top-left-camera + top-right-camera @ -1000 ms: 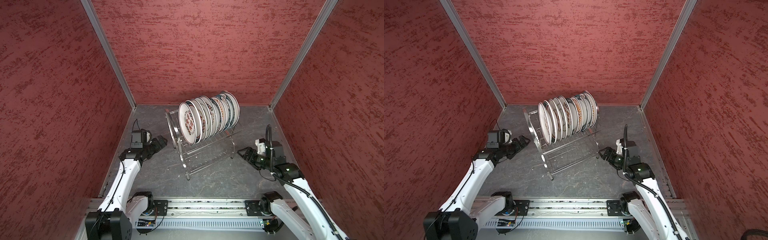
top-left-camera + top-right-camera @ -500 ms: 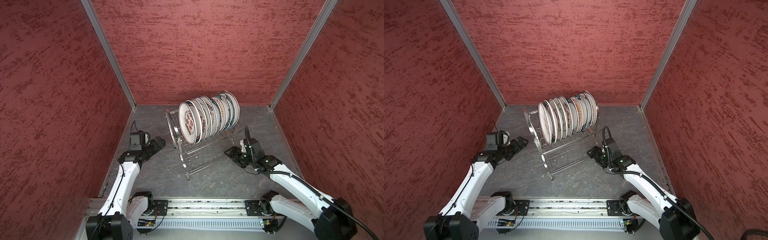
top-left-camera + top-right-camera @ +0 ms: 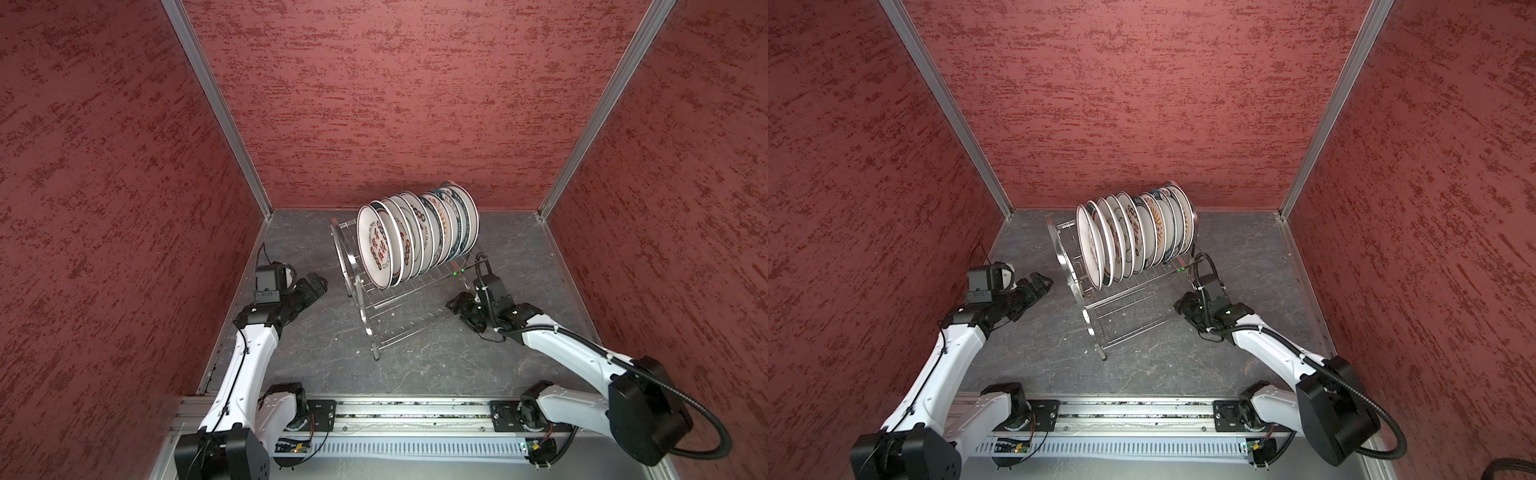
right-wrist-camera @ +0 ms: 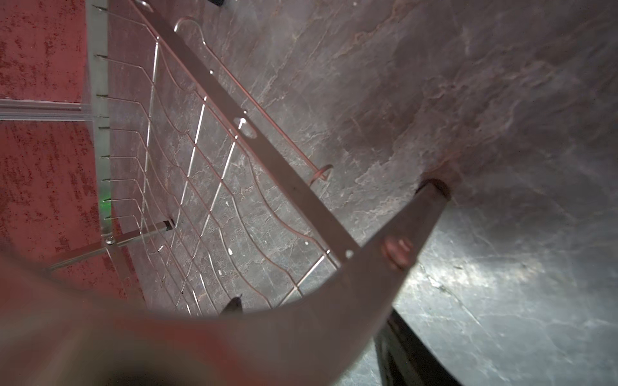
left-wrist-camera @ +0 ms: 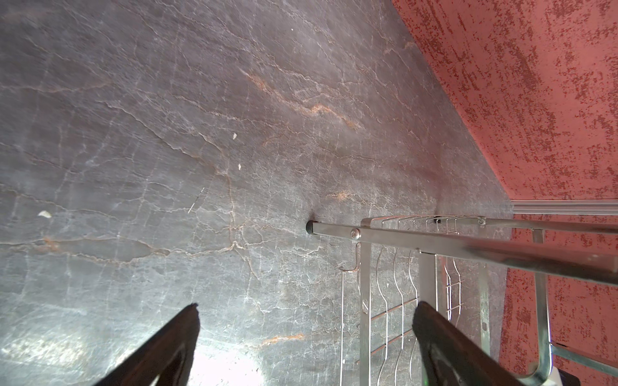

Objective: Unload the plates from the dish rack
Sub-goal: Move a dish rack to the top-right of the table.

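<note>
Several white patterned plates stand on edge in a row on the upper shelf of the shiny wire dish rack, mid-table. My left gripper hovers open just left of the rack's left end; the left wrist view shows bare table between its fingers and the rack's leg beside them. My right gripper is low at the rack's right end. In the right wrist view its jaws stand apart on either side of the rack's arched end band.
Red textured walls close in the dark stone tabletop on three sides, with metal corner posts. The arms' base rail runs along the front edge. Small white crumbs lie on the table.
My right arm has moved down and slightly inward at the rack's right end, and its jaws have narrowed around the end band. The left arm shifted only slightly.
</note>
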